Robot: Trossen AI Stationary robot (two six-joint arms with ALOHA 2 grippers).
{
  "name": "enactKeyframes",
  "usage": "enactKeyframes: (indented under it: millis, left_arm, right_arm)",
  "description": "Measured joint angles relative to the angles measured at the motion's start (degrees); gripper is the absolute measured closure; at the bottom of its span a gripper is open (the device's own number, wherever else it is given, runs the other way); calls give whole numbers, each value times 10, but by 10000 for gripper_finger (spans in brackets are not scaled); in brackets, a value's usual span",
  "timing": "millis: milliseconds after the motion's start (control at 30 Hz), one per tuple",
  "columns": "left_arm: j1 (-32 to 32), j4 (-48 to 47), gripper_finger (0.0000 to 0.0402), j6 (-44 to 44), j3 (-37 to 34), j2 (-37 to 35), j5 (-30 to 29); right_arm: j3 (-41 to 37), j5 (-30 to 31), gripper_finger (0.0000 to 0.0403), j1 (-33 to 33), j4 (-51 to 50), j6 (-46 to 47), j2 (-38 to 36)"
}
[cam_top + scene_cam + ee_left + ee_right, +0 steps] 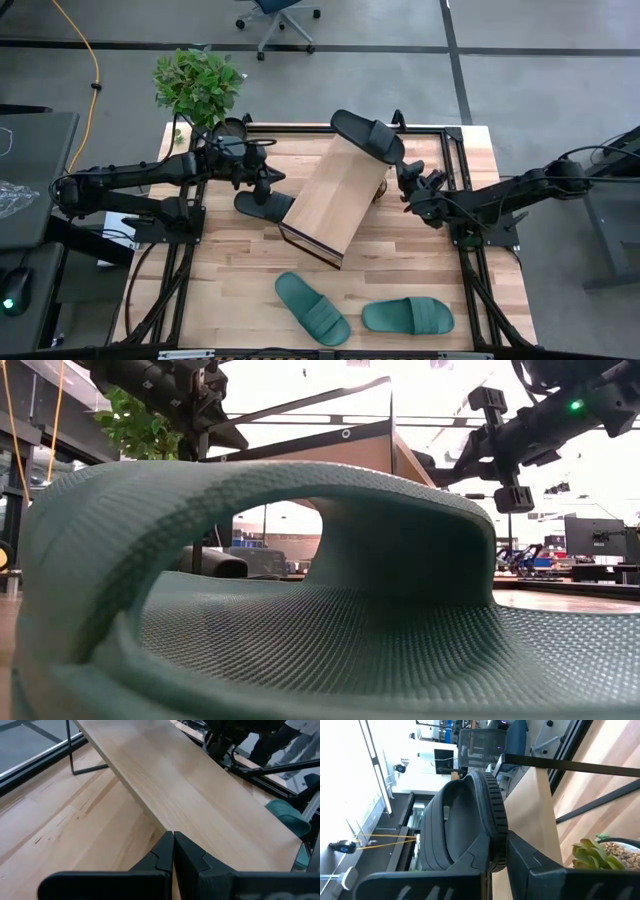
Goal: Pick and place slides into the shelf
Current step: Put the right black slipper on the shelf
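The shelf [335, 195] is a slanted light-wood board on a dark frame at mid-table. One black slide [365, 133] sits at the shelf's far upper end, with my right gripper [404, 168] shut on it. The other black slide [262, 207] lies flat on the table by the shelf's left side. My left gripper [268, 186] hovers above that slide, shut and empty, facing the board [200, 785]. Two teal slides [312, 307] [408, 316] lie sole-down near the table's near edge. One of them [300, 610] fills the low view. My right gripper pinches the black slide by the ribbed rim of its sole [496, 827], at the end nearest the arm. The fingers [520, 852] come from the table's right, roughly level. The slide reaches out over the shelf's far end; whether it rests on the board, I cannot tell.
A potted plant [198, 85] stands at the table's far left corner, close behind the left arm. A dark metal frame [455, 150] runs along the table's edges. Bare wood shows between the shelf and the teal slides. An office chair [280, 20] stands on the floor beyond.
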Motion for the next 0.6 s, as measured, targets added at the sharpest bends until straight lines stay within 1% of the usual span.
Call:
enactKeyframes:
  millis: [200,433,600]
  left_arm:
    - [0,0,401,0,0,0,2]
    - [0,0,401,1,0,0,2]
    - [0,0,401,2,0,0,2]
  right_arm:
    - [0,-11,384,0,-17,19,0]
    - [0,-17,384,0,-61,69,0]
    - [0,-36,384,0,-87,92,0]
